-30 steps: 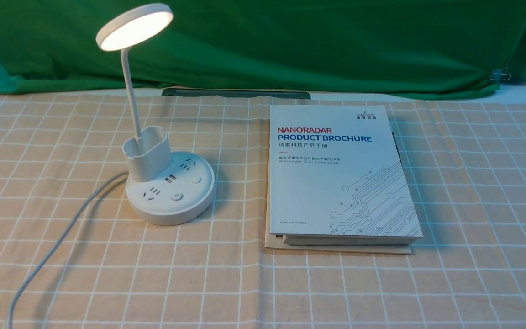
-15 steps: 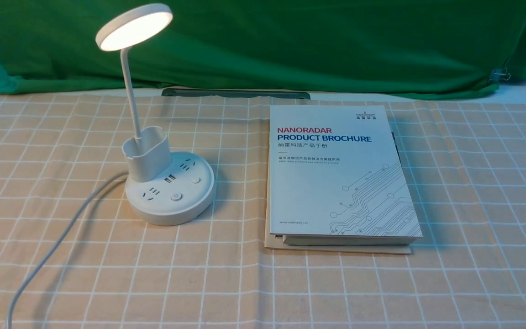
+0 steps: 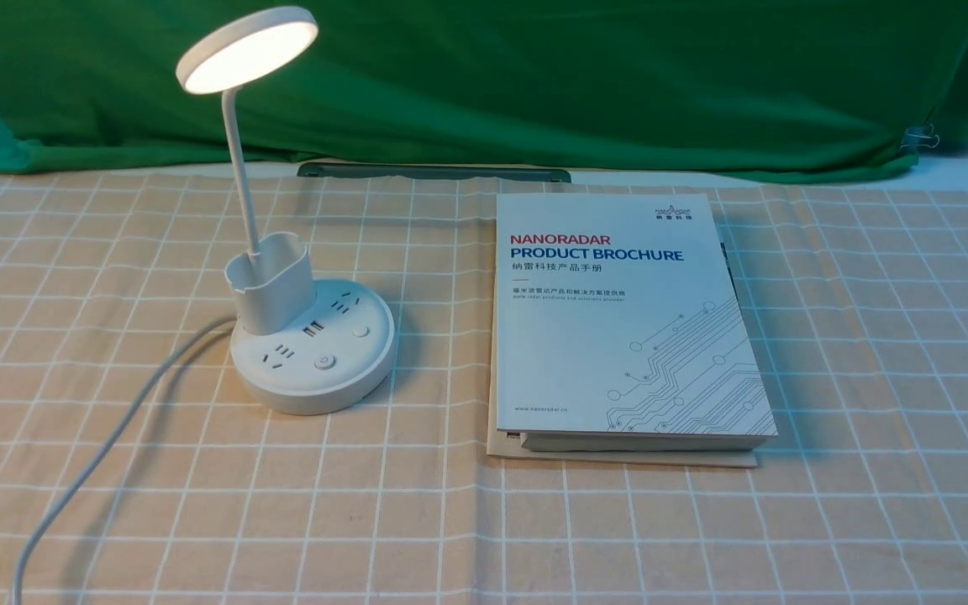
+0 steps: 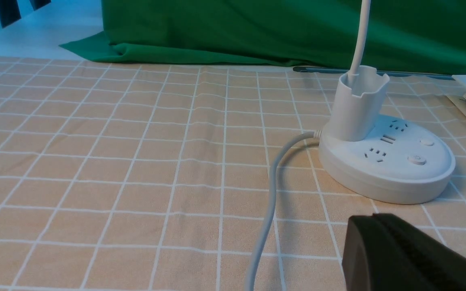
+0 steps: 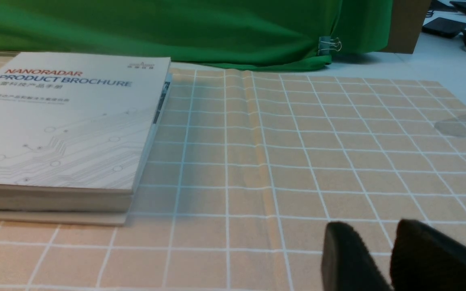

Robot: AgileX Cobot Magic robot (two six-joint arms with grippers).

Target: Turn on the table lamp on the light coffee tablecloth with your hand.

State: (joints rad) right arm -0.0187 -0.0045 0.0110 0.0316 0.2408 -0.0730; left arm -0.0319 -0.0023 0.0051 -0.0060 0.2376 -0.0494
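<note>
Glowing table lamp (image 4: 382,153) beyond left pincer (image 4: 403,254)

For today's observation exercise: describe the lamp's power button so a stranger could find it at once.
On the light coffee tablecloth, left of the brochure, stands the table lamp, its head glowing. On its round base, the power button sits at the near edge. Unlike the plain button to its right, it carries a small ring mark.

White brochure (image 3: 627,315) titled "NANORADAR PRODUCT BROCHURE", laid flat atop a thicker stack with a tan sheet beneath, green backdrop cloth (image 3: 585,76) draped behind, metal binder clip (image 5: 329,43) fastened at its corner, dark strip (image 3: 434,171) at its foot
</note>
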